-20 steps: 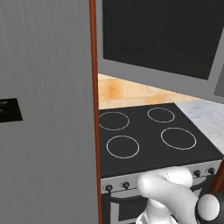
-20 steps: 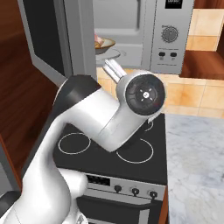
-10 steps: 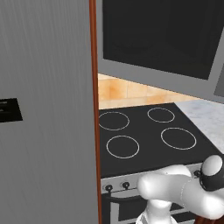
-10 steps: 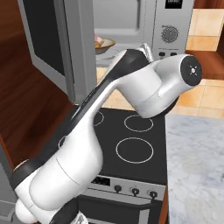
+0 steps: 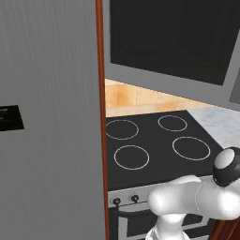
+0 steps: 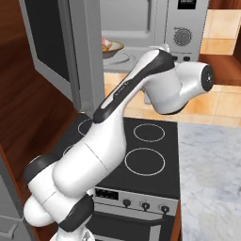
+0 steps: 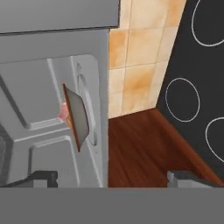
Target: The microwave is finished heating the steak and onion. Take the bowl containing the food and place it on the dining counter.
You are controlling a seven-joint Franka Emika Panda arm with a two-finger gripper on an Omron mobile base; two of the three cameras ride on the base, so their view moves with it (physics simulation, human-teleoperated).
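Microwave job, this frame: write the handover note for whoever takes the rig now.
Gripper: open, empty, aimed toward the microwave cavity.
Microwave door: swung open.
Bowl: inside the microwave on its turntable, pink steak in it; the onion can't be made out.
Done: door open, arm raised over the stovetop.
Left: reach in, grasp the bowl, carry it to the dining counter.

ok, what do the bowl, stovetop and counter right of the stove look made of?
Bowl: matte tan with a darker rim, probably ceramic.
Stovetop: smooth black surface with flush white rings, likely glass-ceramic.
Counter: white-grey veining, looks like polished marble or an imitation.
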